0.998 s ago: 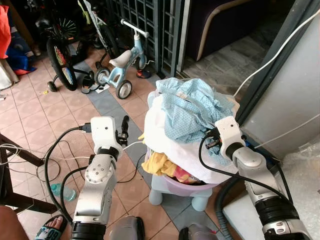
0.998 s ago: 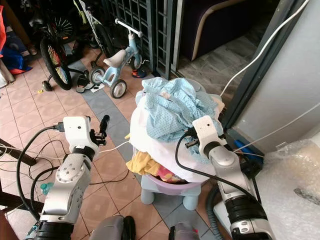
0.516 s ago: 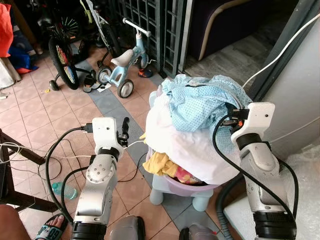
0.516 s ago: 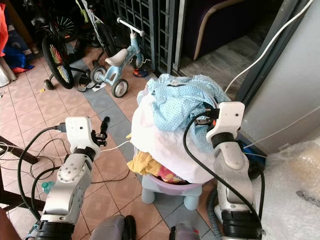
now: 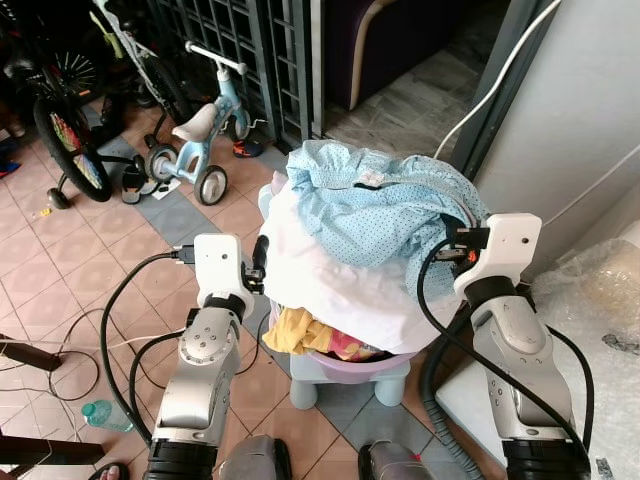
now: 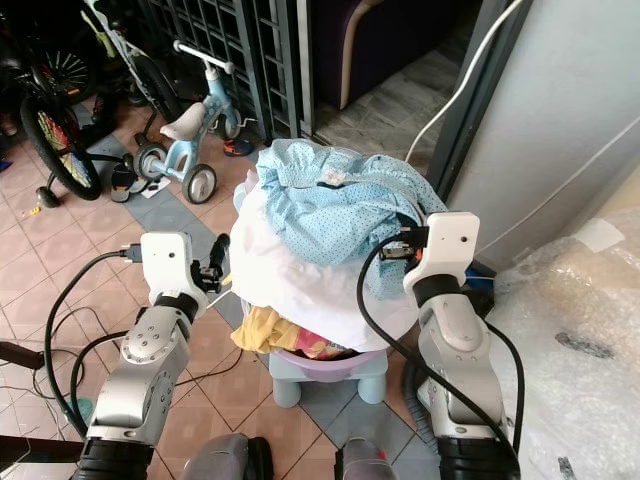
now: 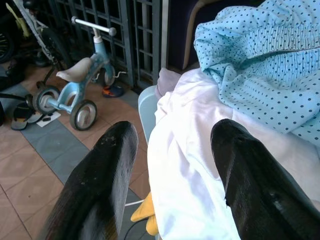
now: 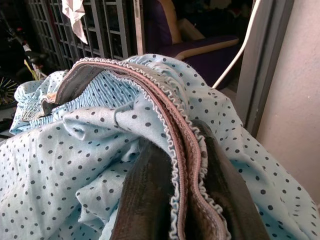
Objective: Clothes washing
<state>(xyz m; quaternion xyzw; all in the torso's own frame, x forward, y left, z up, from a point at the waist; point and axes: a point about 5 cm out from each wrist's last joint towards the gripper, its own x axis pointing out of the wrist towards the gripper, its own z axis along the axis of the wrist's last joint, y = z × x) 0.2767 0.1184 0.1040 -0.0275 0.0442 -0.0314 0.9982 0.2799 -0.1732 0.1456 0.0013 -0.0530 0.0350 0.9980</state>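
The elastic hem of the blue dotted garment (image 8: 100, 150) is pinched by the right gripper (image 8: 187, 200). At nine o'clock of the basin (image 5: 345, 362), seemingly just short of the white cloth (image 7: 190, 170), the left gripper (image 7: 172, 180) is held with fingers wide.

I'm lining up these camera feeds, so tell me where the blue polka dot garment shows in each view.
Left eye: blue dotted garment tops the laundry pile, centre.
Right eye: same, centre.
Left wrist: upper right.
Right wrist: fills most of the view, elastic hem pinched by the right gripper.
Shared landmark: white cloth beneath, in all but the right wrist view.
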